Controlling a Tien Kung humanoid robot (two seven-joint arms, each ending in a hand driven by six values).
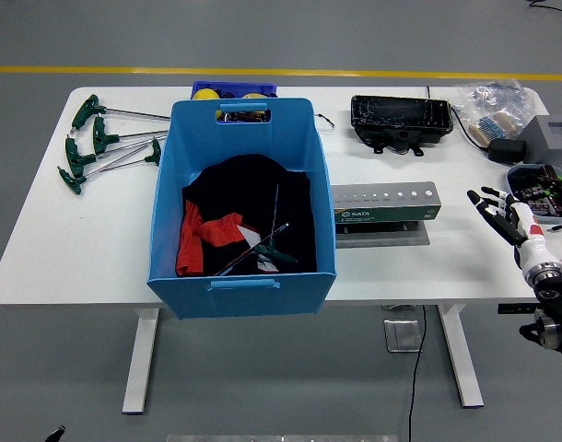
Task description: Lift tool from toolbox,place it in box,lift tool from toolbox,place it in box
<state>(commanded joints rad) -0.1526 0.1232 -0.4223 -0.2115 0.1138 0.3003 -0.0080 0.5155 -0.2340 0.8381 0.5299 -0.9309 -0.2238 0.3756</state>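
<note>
White desk (97, 249) carried a large blue box (242, 207) near its front edge, left of centre; inside lay a black and red cloth (228, 221) with two green-handled tools (267, 247) resting on top of it, their metal shafts crossing toward the near wall. Left of the box, right beside it, a group of green T-handle wrenches (101, 143) lay flat on the desk, shafts pointing right. Behind the box, touching or just beside its far wall, stood a small dark blue bin (233, 89) with yellow items showing over its rim. Right of the box lay a long grey tool holder (385, 201) with a row of holes along its top and a green label on its front. Farther back sat a black tray (400, 118); at the far right corner, a clear plastic bag (490, 106) of small parts, a grey block (551, 138) and a black adapter (508, 149) beside it. A small bowl-like container (537, 189) of mixed parts sat near the right edge. One right robot hand (502, 214) hovered over the desk's right side, just left of that container — fingers spread, released, holding nothing — apart from the tool holder. Left arm not seen.
</note>
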